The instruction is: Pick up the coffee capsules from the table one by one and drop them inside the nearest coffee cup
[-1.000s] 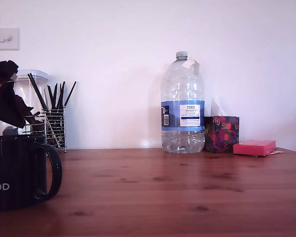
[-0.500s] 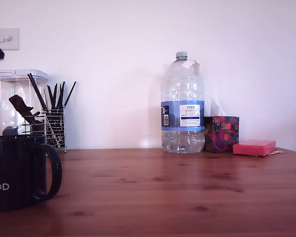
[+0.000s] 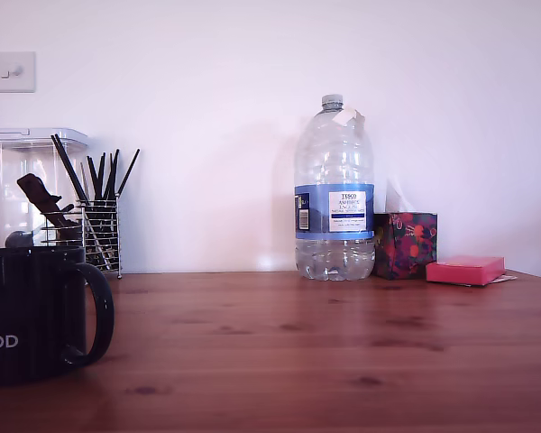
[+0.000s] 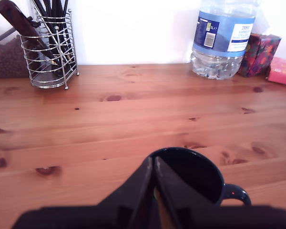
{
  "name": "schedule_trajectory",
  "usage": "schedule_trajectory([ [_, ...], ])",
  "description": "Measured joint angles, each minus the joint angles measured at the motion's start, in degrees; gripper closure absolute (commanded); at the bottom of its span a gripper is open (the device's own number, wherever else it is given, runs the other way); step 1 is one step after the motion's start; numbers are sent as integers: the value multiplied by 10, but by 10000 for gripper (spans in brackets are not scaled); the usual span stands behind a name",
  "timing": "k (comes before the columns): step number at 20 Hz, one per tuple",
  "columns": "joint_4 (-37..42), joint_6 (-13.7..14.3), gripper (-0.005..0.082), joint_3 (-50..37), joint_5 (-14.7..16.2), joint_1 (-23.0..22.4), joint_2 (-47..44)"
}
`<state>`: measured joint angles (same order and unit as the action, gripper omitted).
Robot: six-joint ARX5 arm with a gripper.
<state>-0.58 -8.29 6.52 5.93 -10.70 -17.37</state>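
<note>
My gripper [image 4: 154, 183] was closed and empty, its fingertips covering part of the coffee cup [image 4: 195, 174], which stood cut off at the exterior view's left desk [image 3: 343, 352] edge, its inside too dark to make out.

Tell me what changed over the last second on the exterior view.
The arm that hung over the mug a second ago rose out of the exterior view; the wrist view shows the claw shut above the mug. Mug, water bottle and utensil rack stayed put.

Glossy black mug [image 3: 36, 311] stands upright on table.
</note>
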Motion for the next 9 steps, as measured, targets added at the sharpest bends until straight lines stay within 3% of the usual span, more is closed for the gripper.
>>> schedule_trajectory([
  [9,-39,-5,788,-40,2,0,99],
])
